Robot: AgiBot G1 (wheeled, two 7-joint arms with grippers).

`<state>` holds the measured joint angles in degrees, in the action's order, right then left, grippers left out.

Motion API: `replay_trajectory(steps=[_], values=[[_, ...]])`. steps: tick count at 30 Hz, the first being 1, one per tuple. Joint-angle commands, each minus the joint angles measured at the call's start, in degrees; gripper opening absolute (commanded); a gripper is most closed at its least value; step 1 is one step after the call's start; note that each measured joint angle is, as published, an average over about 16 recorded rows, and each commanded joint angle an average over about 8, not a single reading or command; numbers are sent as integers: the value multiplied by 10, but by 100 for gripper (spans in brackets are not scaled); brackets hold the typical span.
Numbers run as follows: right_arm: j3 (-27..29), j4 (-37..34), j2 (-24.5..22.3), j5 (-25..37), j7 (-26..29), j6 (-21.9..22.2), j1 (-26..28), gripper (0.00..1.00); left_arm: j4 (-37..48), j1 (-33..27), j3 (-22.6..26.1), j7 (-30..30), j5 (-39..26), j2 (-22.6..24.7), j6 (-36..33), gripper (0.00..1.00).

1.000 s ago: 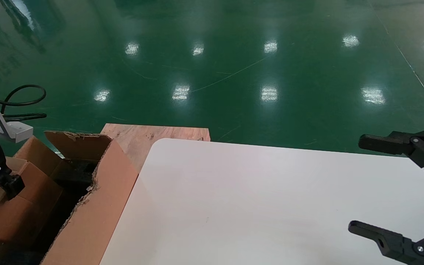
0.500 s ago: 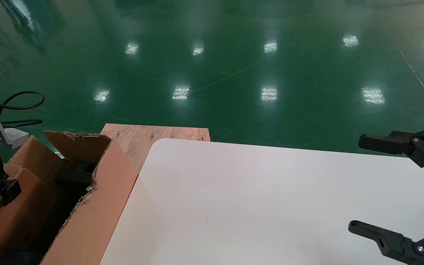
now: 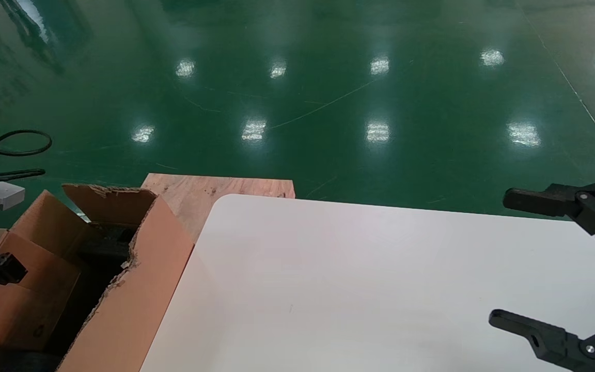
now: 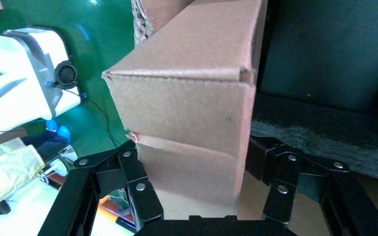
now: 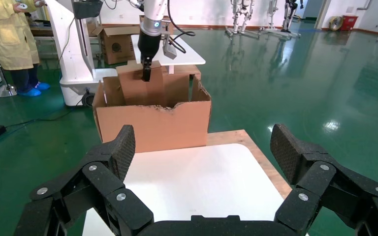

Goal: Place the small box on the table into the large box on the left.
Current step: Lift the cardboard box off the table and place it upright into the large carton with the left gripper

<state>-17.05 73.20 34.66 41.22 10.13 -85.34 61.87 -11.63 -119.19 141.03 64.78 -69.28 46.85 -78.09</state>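
Small plain brown cardboard carton (image 3: pixel 16 299) held inside big brown corrugated carton with torn flap edges (image 3: pixel 132 289), which stands off left edge of smooth white bench (image 3: pixel 359 279). Left tool (image 4: pixel 199 169) clamped on small carton, fingers (image 4: pixel 138 184) pressing opposite faces. Black foam (image 4: pixel 325 128) beside it in large carton. Right tool (image 5: pixel 202 157) spread wide, parked over bench's right edge. Plywood board (image 3: pixel 199 188) behind bench's far-left corner.

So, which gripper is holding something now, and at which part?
The left gripper clamps the small box by its two opposite side faces, near one end, over the large box. The right gripper is open, holding nothing.
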Motion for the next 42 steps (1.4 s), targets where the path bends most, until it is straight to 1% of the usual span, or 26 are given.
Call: replay_trajectory(steps=[1, 6, 13, 18, 24, 42], values=[[0, 0, 0, 0, 0, 0, 0, 100, 16, 8, 1, -4, -1, 0, 5, 0], [0, 0, 0, 0, 0, 0, 0, 100, 40, 17, -4, -17, 6, 2, 4, 0], [0, 0, 0, 0, 0, 0, 0, 100, 58, 15, -16, -39, 24, 10, 2, 0], [-1, 0, 0, 0, 0, 0, 0, 100, 64, 11, -33, -50, 47, 13, 3, 0], [-1, 0, 0, 0, 0, 0, 0, 100, 70, 16, -49, -56, 71, 7, 7, 0], [-1, 0, 0, -1, -1, 1, 0, 100, 99, 49, -44, -59, 64, -15, 24, 0]])
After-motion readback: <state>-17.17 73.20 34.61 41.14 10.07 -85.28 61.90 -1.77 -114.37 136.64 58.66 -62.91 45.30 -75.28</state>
